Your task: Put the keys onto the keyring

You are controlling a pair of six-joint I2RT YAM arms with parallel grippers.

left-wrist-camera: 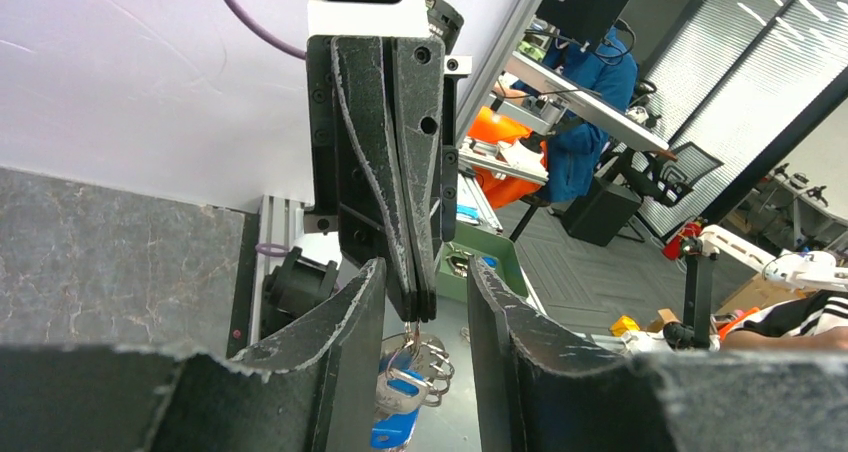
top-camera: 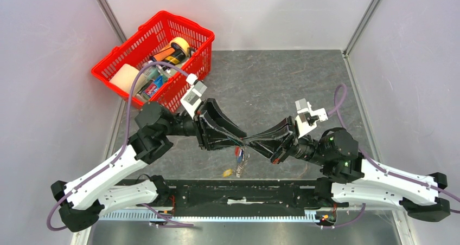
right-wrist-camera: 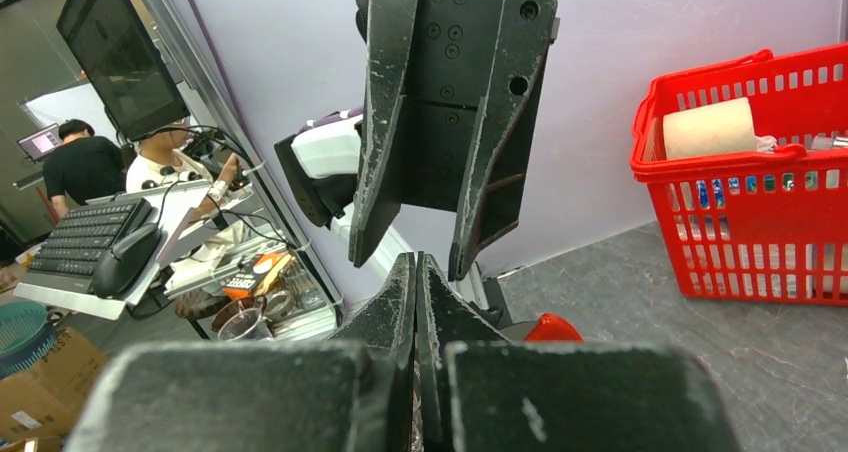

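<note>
My two grippers meet tip to tip above the middle of the table. The right gripper [top-camera: 250,144] [left-wrist-camera: 418,314] [right-wrist-camera: 417,257] is shut, pinching the thin wire top of the keyring [left-wrist-camera: 437,367]. A bunch of silvery keys hangs from it. On that bunch dangles a key with a blue plastic head [left-wrist-camera: 393,430]; in the top view it shows as a small cluster [top-camera: 239,155] under the fingertips. The left gripper [top-camera: 242,142] [left-wrist-camera: 425,264] stands open. Its fingers [left-wrist-camera: 345,342] straddle the right fingertips and the hanging bunch without touching them.
A red basket [top-camera: 163,18] [right-wrist-camera: 700,162] full of items stands at the back left. A small yellow piece [top-camera: 228,173] lies on the table near the front rail [top-camera: 238,193]. A red rounded piece [right-wrist-camera: 553,327] shows just past my right fingers.
</note>
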